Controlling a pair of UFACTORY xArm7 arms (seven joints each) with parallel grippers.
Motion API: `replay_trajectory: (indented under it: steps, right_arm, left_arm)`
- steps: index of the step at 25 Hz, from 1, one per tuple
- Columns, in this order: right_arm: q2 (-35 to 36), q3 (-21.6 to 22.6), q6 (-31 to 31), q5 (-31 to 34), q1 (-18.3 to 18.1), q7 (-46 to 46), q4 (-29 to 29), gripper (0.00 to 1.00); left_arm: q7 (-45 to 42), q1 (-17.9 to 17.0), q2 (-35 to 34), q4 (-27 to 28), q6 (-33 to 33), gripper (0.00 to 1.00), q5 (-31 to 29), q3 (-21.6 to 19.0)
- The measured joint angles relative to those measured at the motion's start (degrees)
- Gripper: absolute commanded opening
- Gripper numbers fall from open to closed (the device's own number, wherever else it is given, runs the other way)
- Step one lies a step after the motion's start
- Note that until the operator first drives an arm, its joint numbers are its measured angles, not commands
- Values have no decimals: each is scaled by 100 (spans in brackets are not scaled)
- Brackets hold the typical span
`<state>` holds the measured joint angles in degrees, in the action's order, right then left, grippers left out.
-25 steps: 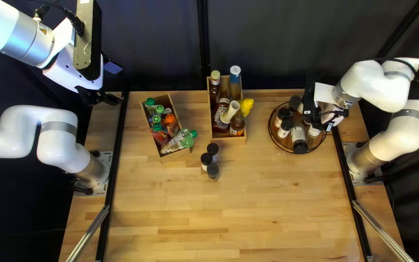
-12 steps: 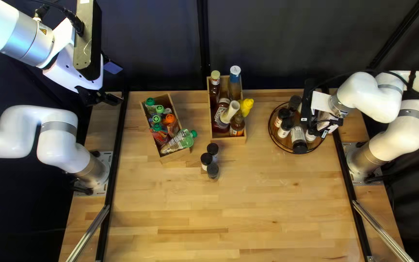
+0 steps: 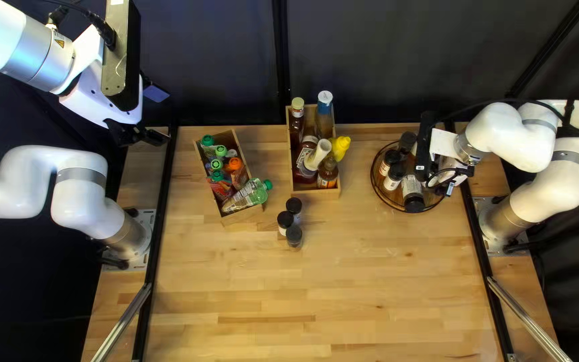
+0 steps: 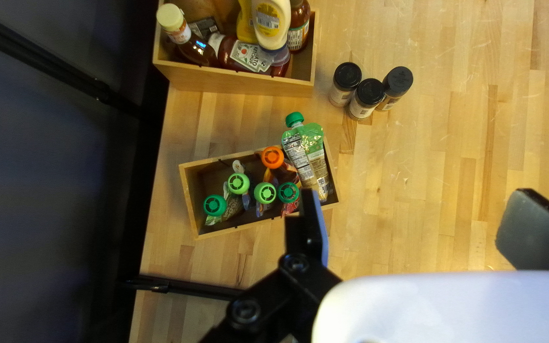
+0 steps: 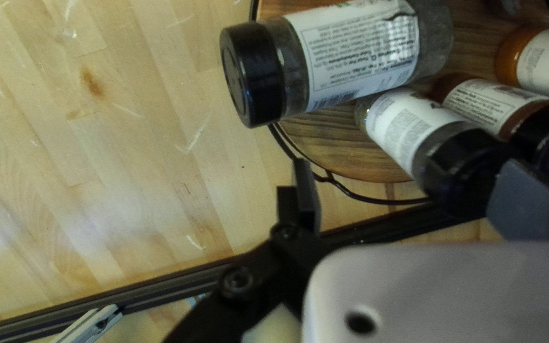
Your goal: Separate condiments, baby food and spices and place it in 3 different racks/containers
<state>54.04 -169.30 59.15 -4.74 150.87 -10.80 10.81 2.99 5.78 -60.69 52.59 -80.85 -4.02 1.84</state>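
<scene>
your left fingers [image 3: 157, 138] and right fingers [image 3: 449, 188] stand open, a black-lidded spice jar [image 5: 357, 54] lying ahead of the right pair.

Right arm [image 3: 510, 137]: over the last second, shifted toward the near edge and slightly left in top left view
Right jaws [image 3: 448, 189]: moved nearer too, over right side of round rack [image 3: 387, 196]
</scene>
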Motion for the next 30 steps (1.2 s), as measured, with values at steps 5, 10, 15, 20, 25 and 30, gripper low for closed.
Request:
replay_trajectory:
  steps: [5,10,15,20,25,30]
  right_arm:
    - [-144,188,212,-106,192,118,483,100]
    - [-731,580,270,-331,551,244,1381,100]
    - [-1854,1115,-12,-457,760,379,2445,100]
    - [-3098,1802,-373,-240,779,745,3432,100]
    - [-4345,2311,-625,696,741,819,4220,100]
    - [-5287,2426,-621,1755,745,58,4856,100]
  left_arm:
    - [0,0,0,0,0,100,0,0]
    - [0,0,0,0,0,100,0,0]
    - [0,0,0,0,0,100,0,0]
    - [0,0,0,0,0,100,0,0]
    - [0,0,0,0,0,100,0,0]
    - [0,0,0,0,0,100,0,0]
